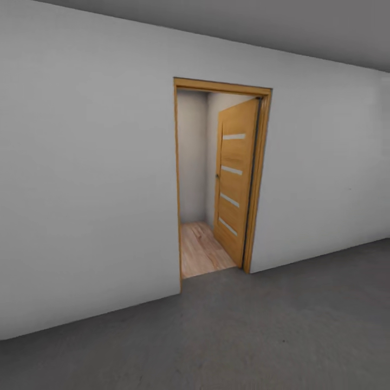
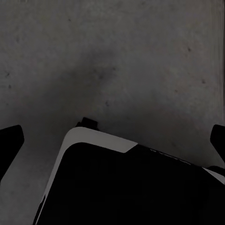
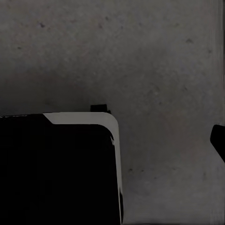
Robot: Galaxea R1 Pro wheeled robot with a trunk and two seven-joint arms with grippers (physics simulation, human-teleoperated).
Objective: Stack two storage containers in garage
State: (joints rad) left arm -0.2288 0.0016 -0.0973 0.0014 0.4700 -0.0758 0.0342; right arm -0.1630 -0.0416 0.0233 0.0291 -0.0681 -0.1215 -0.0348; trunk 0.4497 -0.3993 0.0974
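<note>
Head view: I face a pale grey wall [image 1: 86, 179] pierced by a wood-framed doorway [image 1: 222, 89]. Its slatted-glass door [image 1: 235, 184] swings away from me into the room behind and stands against the opening's right side. I am standing on the dark grey concrete floor [image 1: 260, 336] of the garage; beyond the threshold lies light wood-plank flooring [image 1: 201, 252].

I can make out neither storage container from here, so I cannot say where they lie. I judge that they wait somewhere past that doorway, toward the living room, and that I am in transit rather than handling anything.

Left wrist view: the left gripper [image 2: 115, 140] hangs above bare concrete. Dark fingertips [image 2: 10, 140] sit at opposite edges of the picture, so I read its jaws as spread wide, with nothing between them. A black, white-edged part of the robot's base [image 2: 117, 187] lies beneath.

Right wrist view: one dark fingertip [image 3: 218, 140] is visible at one edge over the same concrete, beside the base [image 3: 56, 173]. With the other finger out of frame, I cannot tell how wide the right gripper stands.

The relation that governs my coming move is the doorway's bearing: it lies ahead and slightly right of centre, with the floor before it open. Neither arm is nearer a container yet.
</note>
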